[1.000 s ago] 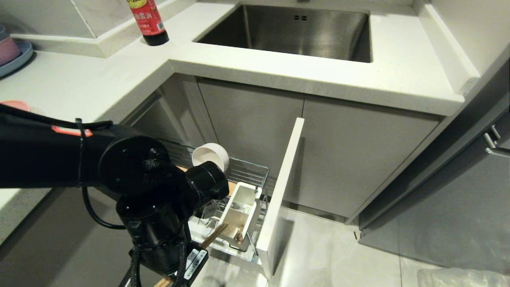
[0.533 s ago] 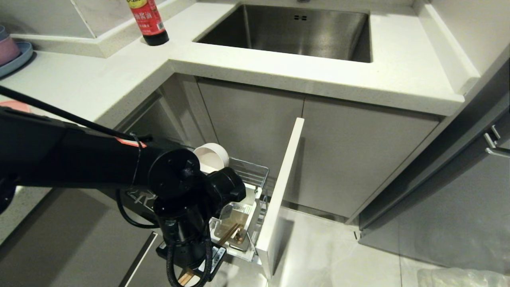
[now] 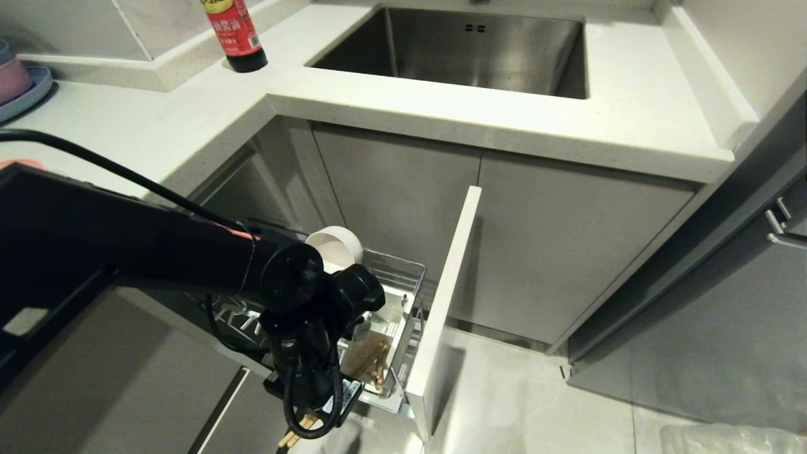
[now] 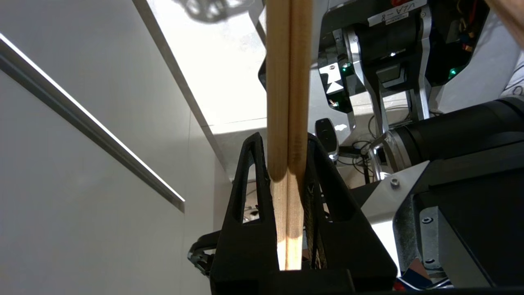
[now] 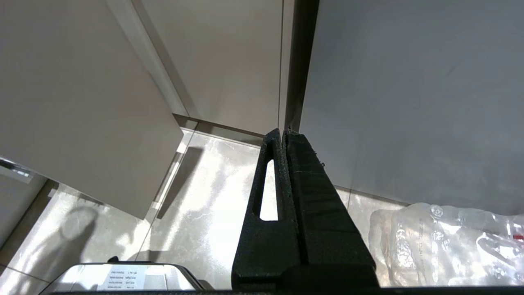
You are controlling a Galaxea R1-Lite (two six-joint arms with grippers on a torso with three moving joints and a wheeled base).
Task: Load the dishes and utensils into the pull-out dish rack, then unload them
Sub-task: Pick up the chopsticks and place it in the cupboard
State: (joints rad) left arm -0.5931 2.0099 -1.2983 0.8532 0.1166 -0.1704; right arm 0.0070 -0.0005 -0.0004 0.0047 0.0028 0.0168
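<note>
My left gripper [image 4: 285,141] is shut on the pair of wooden chopsticks [image 4: 286,102], which run out past its fingertips. In the head view the left arm reaches down over the pull-out dish rack [image 3: 398,270]. The chopsticks [image 3: 371,360] slant with their far ends inside the white utensil caddy [image 3: 392,353], and their near ends stick out below the wrist. A cream-white bowl [image 3: 334,247] sits tilted at the rack's back. The rack's pale front panel [image 3: 449,296] stands pulled out. The spoon is out of view. My right gripper [image 5: 283,133] hangs shut and empty over the floor.
On the counter are a steel sink [image 3: 460,50], a soy sauce bottle [image 3: 234,31], and stacked bowls on a blue plate [image 3: 19,82] at far left. A clear plastic bag [image 3: 731,438] lies on the floor at the right. Grey cabinet doors flank the rack.
The left arm has dropped and swung toward the rack. The chopsticks have tipped steeper and their far ends have gone deeper into the caddy.
</note>
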